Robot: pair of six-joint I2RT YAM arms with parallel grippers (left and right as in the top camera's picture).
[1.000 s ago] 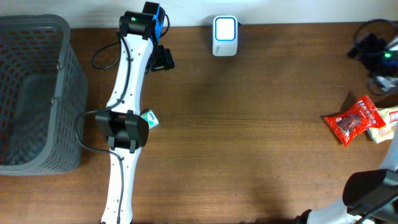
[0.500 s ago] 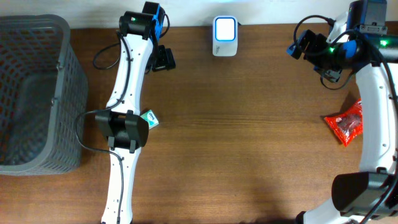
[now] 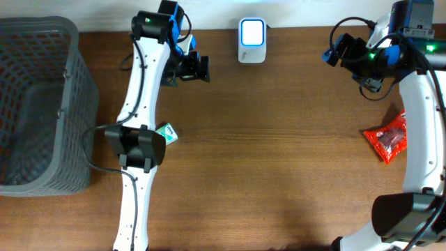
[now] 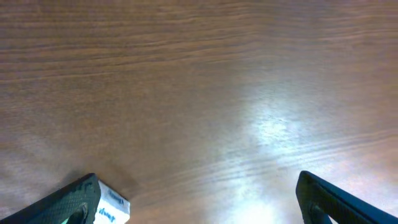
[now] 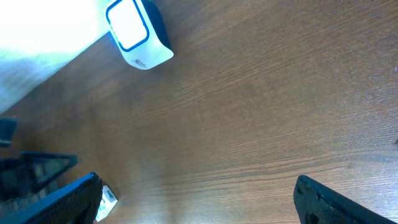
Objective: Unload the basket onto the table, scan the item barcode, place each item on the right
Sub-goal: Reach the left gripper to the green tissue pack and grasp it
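Note:
A white barcode scanner with a blue-rimmed face stands at the table's back edge, also seen top left in the right wrist view as the scanner. A small white and green box lies on the table beside the left arm's elbow. It shows as the box at the bottom edge, next to my left finger. A red snack packet lies at the far right. My left gripper hangs open left of the scanner, holding nothing. My right gripper is open and empty, to the scanner's right.
A grey mesh basket fills the left end of the table. The left arm runs from the front edge up to the back. The right arm crosses over the packet's right side. Bare wood lies between the arms.
The right arm has shifted a little to the left at the back right. The left gripper has turned and shifted a little to the right, toward the scanner.

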